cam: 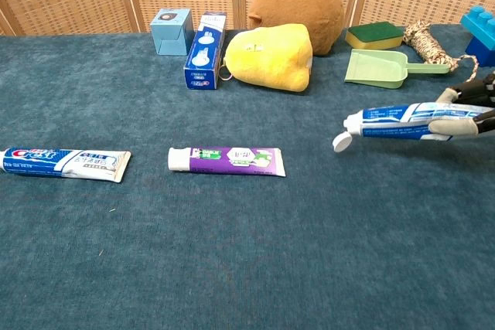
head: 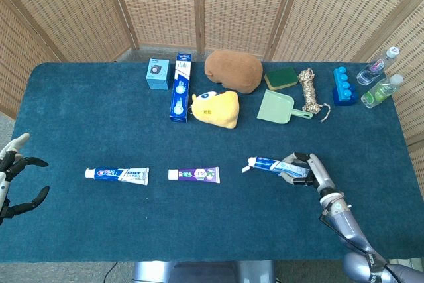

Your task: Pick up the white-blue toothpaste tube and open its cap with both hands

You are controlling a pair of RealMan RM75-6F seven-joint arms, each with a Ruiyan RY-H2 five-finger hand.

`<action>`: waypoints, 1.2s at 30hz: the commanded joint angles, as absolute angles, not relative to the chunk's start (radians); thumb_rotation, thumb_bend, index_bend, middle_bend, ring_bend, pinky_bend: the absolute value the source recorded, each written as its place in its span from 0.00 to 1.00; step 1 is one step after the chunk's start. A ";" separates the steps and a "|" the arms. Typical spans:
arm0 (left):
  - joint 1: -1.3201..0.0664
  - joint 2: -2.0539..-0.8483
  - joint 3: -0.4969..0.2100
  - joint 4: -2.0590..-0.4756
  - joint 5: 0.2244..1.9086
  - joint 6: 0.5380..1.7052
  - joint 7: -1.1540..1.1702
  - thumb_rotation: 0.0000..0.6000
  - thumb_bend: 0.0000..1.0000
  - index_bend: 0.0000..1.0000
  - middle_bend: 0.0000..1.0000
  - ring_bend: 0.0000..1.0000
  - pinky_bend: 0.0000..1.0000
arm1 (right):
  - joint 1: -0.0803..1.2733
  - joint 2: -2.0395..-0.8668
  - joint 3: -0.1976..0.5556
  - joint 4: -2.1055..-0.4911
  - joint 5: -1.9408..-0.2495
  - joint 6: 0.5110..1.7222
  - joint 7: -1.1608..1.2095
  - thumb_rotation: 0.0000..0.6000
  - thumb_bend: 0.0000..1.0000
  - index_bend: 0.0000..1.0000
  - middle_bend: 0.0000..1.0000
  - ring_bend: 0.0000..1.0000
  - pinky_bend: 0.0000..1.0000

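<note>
My right hand (head: 306, 168) (cam: 466, 111) grips the tail end of the white-blue toothpaste tube (head: 270, 164) (cam: 400, 117), which lies level just above the cloth at the front right and points left. Its flip cap (head: 246, 169) (cam: 341, 141) hangs open below the nozzle. My left hand (head: 12, 178) hovers at the far left edge of the head view with its fingers spread and nothing in it. The chest view does not show the left hand.
A Crest tube (head: 117, 175) (cam: 64, 161) and a purple tube (head: 193, 175) (cam: 227, 160) lie on the blue cloth at front left and centre. Along the back stand a blue box (head: 179, 87), a yellow plush (head: 216, 108), a brown plush (head: 233, 71), a green dustpan (head: 277, 107), rope (head: 308, 89), and bottles (head: 379, 82).
</note>
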State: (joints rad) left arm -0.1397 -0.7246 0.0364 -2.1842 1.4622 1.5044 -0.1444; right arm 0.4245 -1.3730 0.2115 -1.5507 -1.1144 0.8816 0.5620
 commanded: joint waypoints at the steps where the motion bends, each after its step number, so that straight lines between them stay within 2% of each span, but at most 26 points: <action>1: -0.136 -0.729 0.032 -2.180 1.459 1.503 -0.147 1.00 0.29 0.35 0.04 0.00 0.18 | 0.413 -1.381 0.214 -1.535 -1.142 0.904 0.575 1.00 0.21 0.34 0.28 0.11 0.20; 7: -0.126 -0.738 0.021 -2.175 1.457 1.501 -0.149 1.00 0.29 0.33 0.04 0.00 0.18 | 0.392 -1.371 0.224 -1.532 -1.174 0.954 0.587 0.94 0.19 0.24 0.21 0.06 0.19; 13: -0.110 -0.740 0.019 -2.170 1.456 1.502 -0.140 1.00 0.29 0.31 0.04 0.00 0.17 | 0.355 -1.314 0.227 -1.576 -1.202 1.033 0.545 0.90 0.19 0.24 0.21 0.05 0.19; 18: -0.093 -0.745 0.035 -2.127 1.480 1.498 -0.102 1.00 0.29 0.29 0.07 0.00 0.13 | 0.317 -1.237 0.222 -1.650 -1.197 1.089 0.470 0.96 0.21 0.25 0.23 0.06 0.19; 21: -0.082 -0.756 0.051 -2.104 1.476 1.482 -0.045 1.00 0.29 0.28 0.08 0.00 0.12 | 0.291 -1.177 0.201 -1.710 -1.194 1.124 0.371 1.00 0.25 0.25 0.23 0.07 0.19; 28: -0.053 -0.817 0.060 -2.069 1.460 1.500 0.106 1.00 0.29 0.24 0.10 0.00 0.11 | 0.244 -1.083 0.144 -1.825 -1.197 1.211 0.115 1.00 0.29 0.29 0.24 0.08 0.19; 36: -0.002 -0.861 0.092 -2.054 1.474 1.524 0.180 1.00 0.29 0.22 0.10 0.00 0.08 | 0.172 -1.064 0.069 -1.908 -1.240 1.394 -0.266 1.00 0.31 0.30 0.26 0.09 0.19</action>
